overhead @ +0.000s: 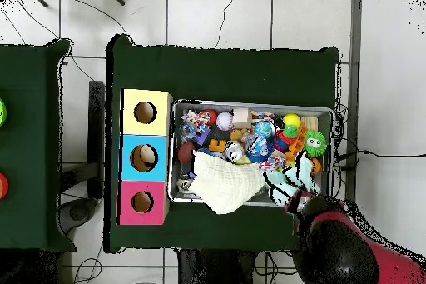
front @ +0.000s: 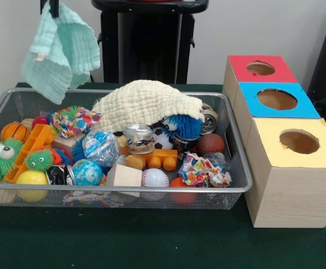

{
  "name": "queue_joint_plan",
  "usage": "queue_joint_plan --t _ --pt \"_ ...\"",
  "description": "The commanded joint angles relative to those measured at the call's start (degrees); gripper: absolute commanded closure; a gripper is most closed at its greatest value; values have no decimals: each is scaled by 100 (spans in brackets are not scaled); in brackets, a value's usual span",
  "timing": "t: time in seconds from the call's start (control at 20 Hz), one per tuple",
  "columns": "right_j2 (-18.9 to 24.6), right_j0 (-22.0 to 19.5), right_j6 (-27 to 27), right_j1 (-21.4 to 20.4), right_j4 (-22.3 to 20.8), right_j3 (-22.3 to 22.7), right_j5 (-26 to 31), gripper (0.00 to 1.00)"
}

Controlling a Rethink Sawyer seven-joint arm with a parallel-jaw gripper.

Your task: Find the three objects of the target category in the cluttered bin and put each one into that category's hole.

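**Mint cloth held above the bin's corner**

A mint-green cloth (front: 62,47) is seen hanging from the claw (front: 53,7) at the top edge of the front view, above the bin's (front: 118,191) far corner. The claw is closed on the cloth's upper edge; only its tips are shown. In the overhead view the cloth (overhead: 293,179) is found beside the red and black arm (overhead: 345,243), over the bin's (overhead: 254,103) edge nearest the robot.

The bin is set on the green worktop (front: 151,241), filled with balls, toys and patterned rags. A cream cloth (front: 146,103) is draped over the clutter at the far side. A clear crumpled plastic wrapper with blue-and-white print (front: 100,147) is seen near the bin's middle, between a blue globe ball (front: 87,171) and a shiny can (front: 138,138). Bottles cannot be told apart from the clutter.

Three boxes are lined up just beside the bin. The blue-topped box (front: 280,101) stands between the red-topped (front: 261,68) and yellow-topped (front: 297,143) ones; its hole (front: 276,99) is open at the top.
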Motion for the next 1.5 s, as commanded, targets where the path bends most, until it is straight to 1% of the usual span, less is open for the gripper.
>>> queue_joint_plan --t 0.05,0.25,0.45,0.6,0.85,1.1,1.35,1.5 --pt "642 -192 -947 -368 283 564 662 100" --pt "699 -239 -902 -458 292 665 616 100" --pt "765 -320 -970 -626 393 743 688 100" --pt "861 -454 -1010 -605 395 791 644 100" --pt "1007 -654 -942 -355 210 763 535 100" --pt "1183 -1002 -974 -57 -49 759 403 100" --pt "1297 -1179 -957 223 -256 564 433 100" --pt "1332 -1252 -987 476 -419 353 511 100"
